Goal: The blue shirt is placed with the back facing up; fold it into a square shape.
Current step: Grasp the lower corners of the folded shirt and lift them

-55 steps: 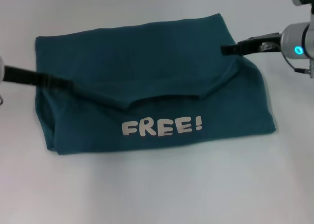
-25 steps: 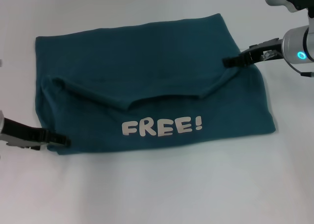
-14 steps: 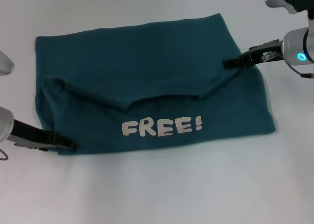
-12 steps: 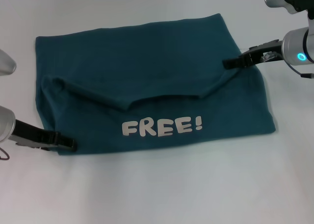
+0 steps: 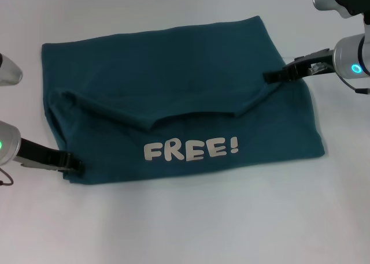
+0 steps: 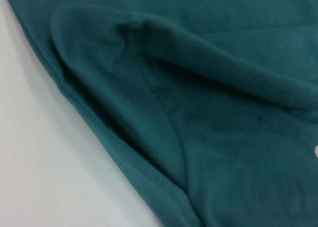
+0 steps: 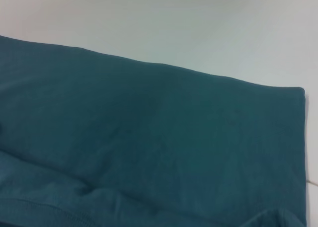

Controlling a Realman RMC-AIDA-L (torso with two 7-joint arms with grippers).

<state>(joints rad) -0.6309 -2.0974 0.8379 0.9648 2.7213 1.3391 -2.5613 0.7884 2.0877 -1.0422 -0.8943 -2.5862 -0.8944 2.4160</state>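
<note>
The large dark teal-blue short-sleeved cotton shirt (image 5: 173,102) lies partly folded in the middle of the plain white table (image 5: 191,223), spread as a broad, roughly rectangular slab. A folded-over layer covers its far half, its curved edge dipping toward 6 o'clock near the centre, and below that edge the pale grey "FREE!" lettering (image 5: 191,149) faces up on the near half. The left wrist view shows thick rolled folds of the same cloth (image 6: 164,113) beside bare table, and the right wrist view shows a flat stretch of it (image 7: 149,132) ending in a straight edge and one corner. At about 8 o'clock from the shirt's centre, the left gripper (image 5: 74,163) reaches in low from the side, its dark tip at the near left corner of the cloth; whether its jaws are spread or pinching cannot be told. At about 2 o'clock, the right gripper (image 5: 272,76) meets the right end of the folded layer, its jaws wide open there.
</note>
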